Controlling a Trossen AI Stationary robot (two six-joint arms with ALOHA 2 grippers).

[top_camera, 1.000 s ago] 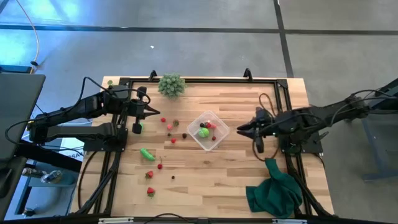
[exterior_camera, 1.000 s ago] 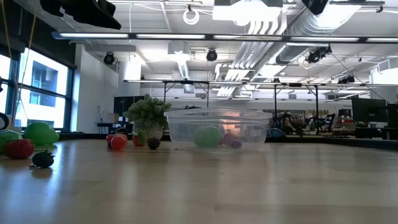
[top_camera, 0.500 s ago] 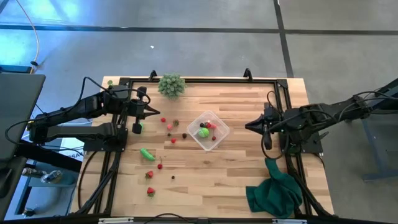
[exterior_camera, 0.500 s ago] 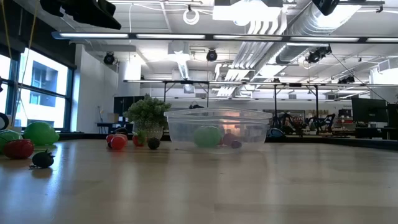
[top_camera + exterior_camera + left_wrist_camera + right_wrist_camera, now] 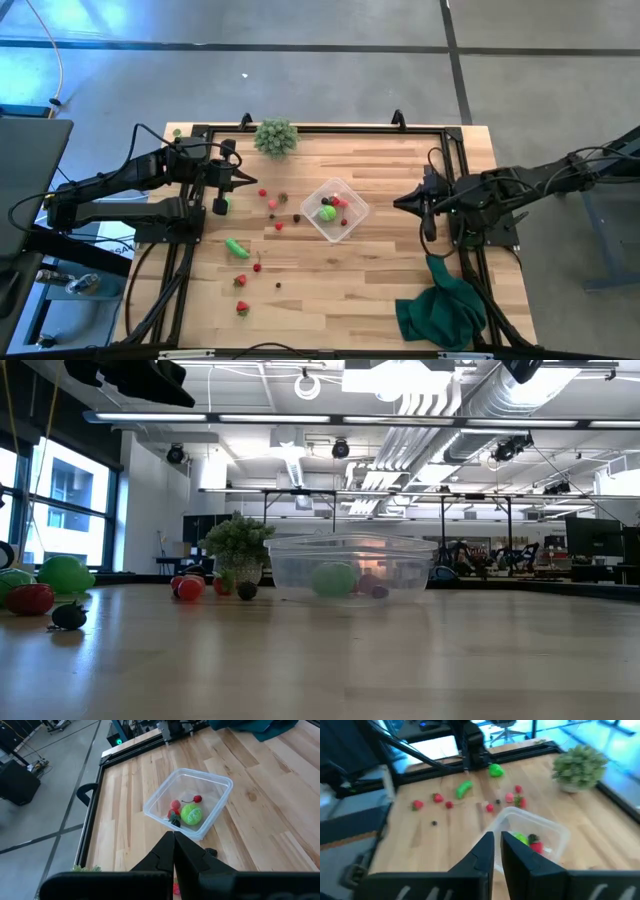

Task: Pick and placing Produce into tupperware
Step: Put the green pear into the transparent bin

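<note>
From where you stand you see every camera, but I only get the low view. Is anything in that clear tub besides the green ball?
Observer: Yes. The left wrist view shows red pieces and a dark one beside the green ball in the tupperware.
Operator: Are the robot's claws near it?
Observer: The right gripper hangs just right of it, holding nothing.
Operator: And the other?
Observer: The left gripper waits shut over the table's left side, near scattered produce.

Clear tupperware [image 5: 336,210] mid-table w/ green+red produce [image 5: 328,212] inside; more pcs loose nearby.
</note>
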